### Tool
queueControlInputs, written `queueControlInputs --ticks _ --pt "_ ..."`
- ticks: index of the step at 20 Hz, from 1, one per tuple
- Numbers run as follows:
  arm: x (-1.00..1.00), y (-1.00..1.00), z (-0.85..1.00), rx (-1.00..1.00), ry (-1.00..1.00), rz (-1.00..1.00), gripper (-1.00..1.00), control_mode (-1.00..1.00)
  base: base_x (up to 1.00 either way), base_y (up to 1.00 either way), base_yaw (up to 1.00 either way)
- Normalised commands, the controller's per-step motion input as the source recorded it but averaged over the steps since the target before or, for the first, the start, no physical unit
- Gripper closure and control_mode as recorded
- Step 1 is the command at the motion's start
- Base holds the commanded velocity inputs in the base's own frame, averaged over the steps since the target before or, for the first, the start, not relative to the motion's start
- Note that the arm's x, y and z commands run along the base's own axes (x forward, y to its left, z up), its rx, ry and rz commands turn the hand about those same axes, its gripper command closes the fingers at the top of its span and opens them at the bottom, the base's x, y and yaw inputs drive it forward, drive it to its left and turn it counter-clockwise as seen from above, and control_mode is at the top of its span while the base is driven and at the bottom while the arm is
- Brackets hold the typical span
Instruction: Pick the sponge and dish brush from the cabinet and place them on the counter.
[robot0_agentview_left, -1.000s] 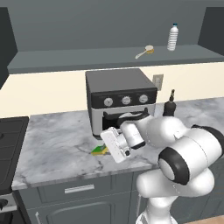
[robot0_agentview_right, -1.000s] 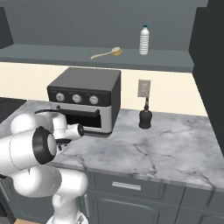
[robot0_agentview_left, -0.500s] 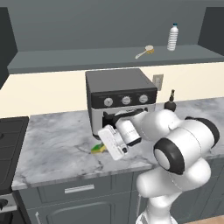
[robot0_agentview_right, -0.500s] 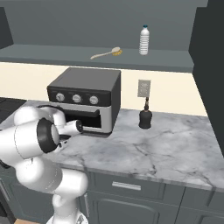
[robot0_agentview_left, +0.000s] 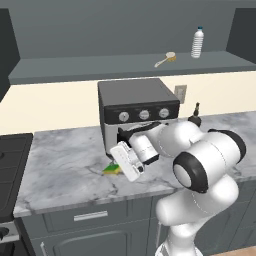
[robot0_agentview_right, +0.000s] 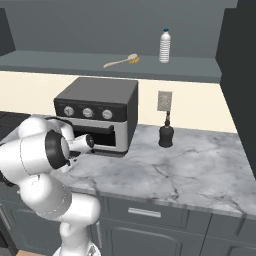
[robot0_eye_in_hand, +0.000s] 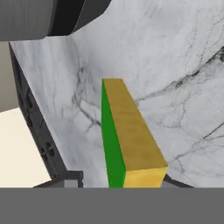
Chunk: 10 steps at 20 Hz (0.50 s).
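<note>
Down on the desk (robot0_agentview_left: 60, 165), at the toaster oven's (robot0_agentview_left: 137, 107) seven o'clock, the sponge (robot0_agentview_left: 113, 169) lies; the end effector (robot0_eye_in_hand: 117, 186) has just spread, fingers flanking it. Dish brush (robot0_agentview_left: 165, 59) waits on the cabinet (robot0_agentview_left: 100, 65) shelf.

Counter (robot0_agentview_left: 65, 165): open marbled surface is seen to the left of the toaster oven (robot0_agentview_left: 137, 112), as far as the black stovetop (robot0_agentview_left: 12, 165) at that edge. A sponge (robot0_agentview_left: 113, 169) is lying on it, just in front of the oven's left corner.

Counter (robot0_agentview_right: 200, 170): a wide bare stretch is seen on the far side of the oven. A small dark bottle (robot0_agentview_right: 165, 134) is standing near the wall, under the outlet (robot0_agentview_right: 164, 100).

Oven: the middle of the counter is occupied up to the wall.

Cabinet (robot0_agentview_left: 125, 67) shelf: long bare runs are seen at the left. A dish brush (robot0_agentview_left: 165, 59) and a clear bottle (robot0_agentview_left: 198, 43) are placed near each other at the right. The opening is bounded by dark cabinet sides.
</note>
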Motion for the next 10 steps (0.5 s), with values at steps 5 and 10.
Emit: queueControlInputs --ticks 5,10 --pt "-0.11 -0.21 0.00 0.00 0.00 0.00 -1.00 -1.00 0.00 0.00 0.00" --pt "-0.29 -0.38 0.11 0.04 0.00 0.00 -1.00 -1.00 0.00 0.00 0.00"
